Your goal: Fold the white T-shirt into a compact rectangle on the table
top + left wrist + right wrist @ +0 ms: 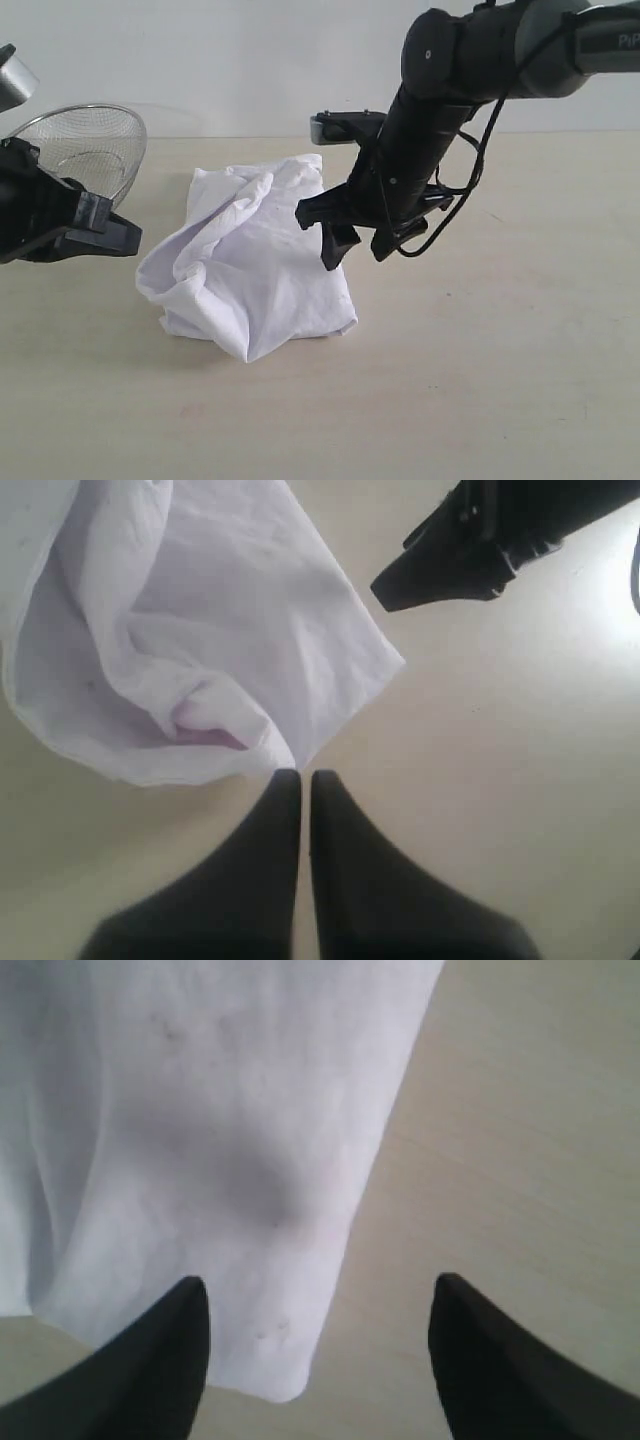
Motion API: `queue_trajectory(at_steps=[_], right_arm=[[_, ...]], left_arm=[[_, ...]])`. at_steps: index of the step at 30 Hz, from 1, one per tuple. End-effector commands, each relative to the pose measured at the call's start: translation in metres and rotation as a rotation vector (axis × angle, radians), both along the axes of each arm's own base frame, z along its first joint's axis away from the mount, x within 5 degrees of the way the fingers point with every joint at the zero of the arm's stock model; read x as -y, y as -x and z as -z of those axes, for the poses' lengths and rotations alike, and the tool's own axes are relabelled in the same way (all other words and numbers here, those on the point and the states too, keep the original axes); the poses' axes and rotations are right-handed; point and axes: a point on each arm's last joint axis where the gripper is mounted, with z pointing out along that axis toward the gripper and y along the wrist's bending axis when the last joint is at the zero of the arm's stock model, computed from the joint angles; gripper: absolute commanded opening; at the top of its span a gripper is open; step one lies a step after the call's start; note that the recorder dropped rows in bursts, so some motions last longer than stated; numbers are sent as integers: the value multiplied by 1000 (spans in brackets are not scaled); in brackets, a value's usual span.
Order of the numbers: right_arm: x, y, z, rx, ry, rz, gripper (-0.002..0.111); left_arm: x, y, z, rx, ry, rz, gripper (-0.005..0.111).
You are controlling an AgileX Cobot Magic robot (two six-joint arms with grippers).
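Crumpled white T-shirt (250, 270) heaped on smooth beige worktop (500, 380); right fingers (150, 1370) spread over its edge, left fingers (250, 880) pressed together alongside.

Only extras we can spot: a sieve (85, 145) at about 10 o'clock in the exterior view, round, shiny wire mesh, rim up, lower part hidden. Behind everything, 12 o'clock, a plain pale wall (250, 60).

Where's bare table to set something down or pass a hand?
Free: the table right of the right pincer, and the front strip before the white T-shirt. Crowded: the left side, with the left pincer and wire mesh basket; right pincer at the shirt's edge.
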Motion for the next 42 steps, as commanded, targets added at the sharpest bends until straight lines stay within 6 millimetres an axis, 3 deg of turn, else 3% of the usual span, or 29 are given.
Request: queue_trajectory(at_steps=[1,14,19,23,29,33,38,42], right_arm=[[-13,4,1,60,-31,-2,54],[-23,3,27,34,-50,10,54],[-24,2,47,-14,-35,21,53],[-24,1,54,-26,-29,22,37],[-21,1,55,-34,-3,57,0],[-9,3,58,-71,109,91,0],[-5,9,50,-111,129,83,0],[1,28,38,-107,107,99,0]], left_arm=[[0,0,-4,22,0,-3,4],[0,0,-4,17,3,-3,4],[0,0,-4,17,3,-3,4],[0,0,-4,17,3,-3,4],[0,0,-4,19,3,-5,4],[0,0,-4,14,4,0,4],[0,1,-4,9,5,4,4],[0,2,-4,7,6,8,4]])
